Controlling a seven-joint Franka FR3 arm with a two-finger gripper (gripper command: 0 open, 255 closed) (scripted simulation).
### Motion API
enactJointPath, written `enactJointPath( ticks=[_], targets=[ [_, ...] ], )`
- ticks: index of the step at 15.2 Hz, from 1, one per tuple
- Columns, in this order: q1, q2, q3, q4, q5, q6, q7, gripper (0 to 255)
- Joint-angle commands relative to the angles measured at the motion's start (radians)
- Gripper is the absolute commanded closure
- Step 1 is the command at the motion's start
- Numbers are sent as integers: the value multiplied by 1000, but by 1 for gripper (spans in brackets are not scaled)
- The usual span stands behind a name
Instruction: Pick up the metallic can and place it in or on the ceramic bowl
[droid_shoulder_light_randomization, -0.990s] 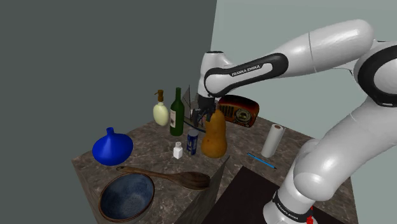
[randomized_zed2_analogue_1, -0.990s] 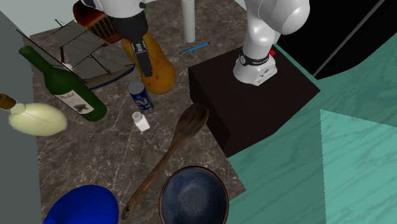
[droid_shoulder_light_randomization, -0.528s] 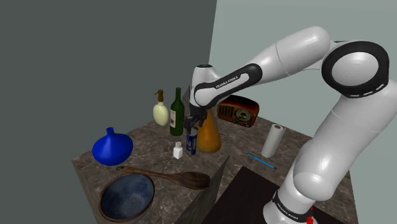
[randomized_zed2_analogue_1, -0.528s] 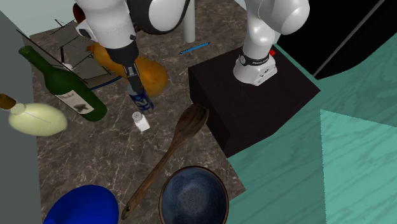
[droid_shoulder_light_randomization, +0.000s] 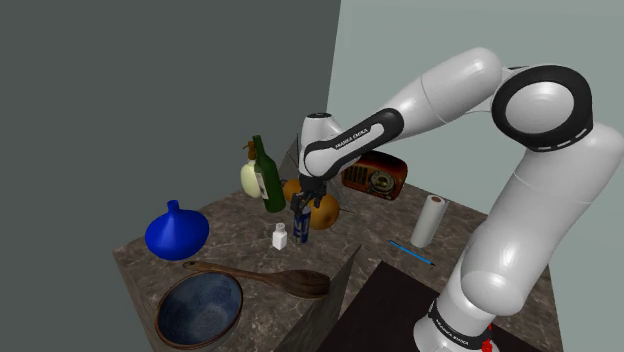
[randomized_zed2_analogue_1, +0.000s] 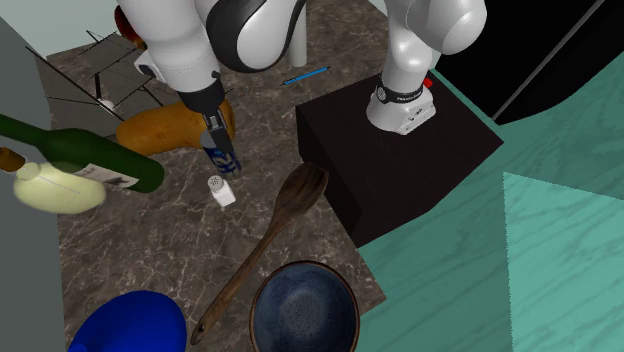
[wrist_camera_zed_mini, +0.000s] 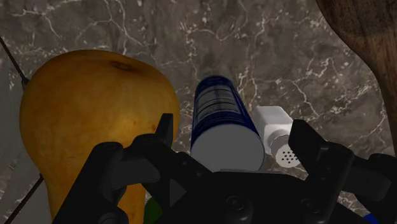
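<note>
The can (wrist_camera_zed_mini: 224, 121), dark blue with a silvery top, stands upright on the marble table between my gripper's (wrist_camera_zed_mini: 232, 132) open fingers; neither finger (wrist_camera_zed_mini: 164, 130) touches it. In the shoulder view my gripper (droid_shoulder_light_randomization: 300, 212) hangs low around the can (droid_shoulder_light_randomization: 299, 222), beside the white shaker. In the second exterior view the gripper (randomized_zed2_analogue_1: 217, 140) sits over the can (randomized_zed2_analogue_1: 224, 158). The dark blue bowl (droid_shoulder_light_randomization: 200, 308) rests at the table's near corner, also seen as the bowl (randomized_zed2_analogue_1: 303, 308) on the near side of the wooden spoon.
An orange squash (randomized_zed2_analogue_1: 165, 125) lies toppled against the gripper's side. A green bottle (randomized_zed2_analogue_1: 85, 155) leans steeply. The white shaker (wrist_camera_zed_mini: 280, 137) stands just inside one finger. A wooden spoon (droid_shoulder_light_randomization: 270, 277), blue vase (droid_shoulder_light_randomization: 177, 230), radio (droid_shoulder_light_randomization: 375, 175), paper roll (droid_shoulder_light_randomization: 430, 220) and ship model (randomized_zed2_analogue_1: 90, 80) crowd the table.
The gripper came down and across to straddle the can. The squash fell from upright onto its side, and the green bottle tipped over towards the wall.
</note>
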Motion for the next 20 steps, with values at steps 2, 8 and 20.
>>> enactJointPath(
  ticks=[2, 8, 20],
  targets=[
    [0, 1, 0, 0, 0, 2, 0, 0],
    [0, 1, 0, 0, 0, 1, -1, 255],
    [26, 193, 15, 142, -78, 73, 45, 0]
  ],
)
